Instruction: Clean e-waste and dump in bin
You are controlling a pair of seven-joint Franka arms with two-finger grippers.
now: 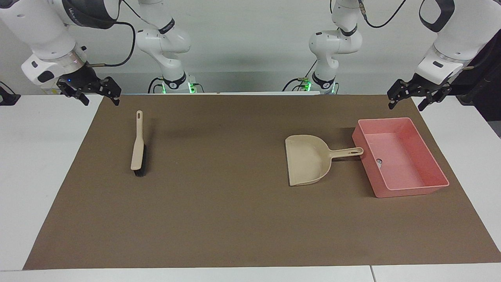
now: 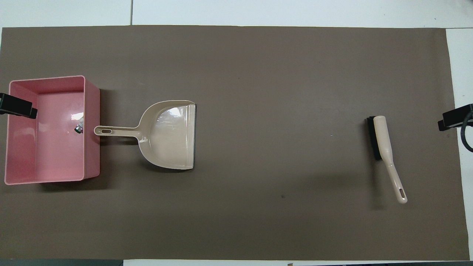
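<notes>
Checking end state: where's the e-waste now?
The e-waste lies inside the pink bin, against the wall nearest the dustpan handle, at the left arm's end of the table.

Pink bin [image 2: 90, 147] holds e-waste [image 2: 78, 125], seemingly two tiny bits, against its dustpan-side wall.

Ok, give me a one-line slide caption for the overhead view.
E-waste lies in the pink bin, with the dustpan beside it and the brush toward the right arm's end.
</notes>
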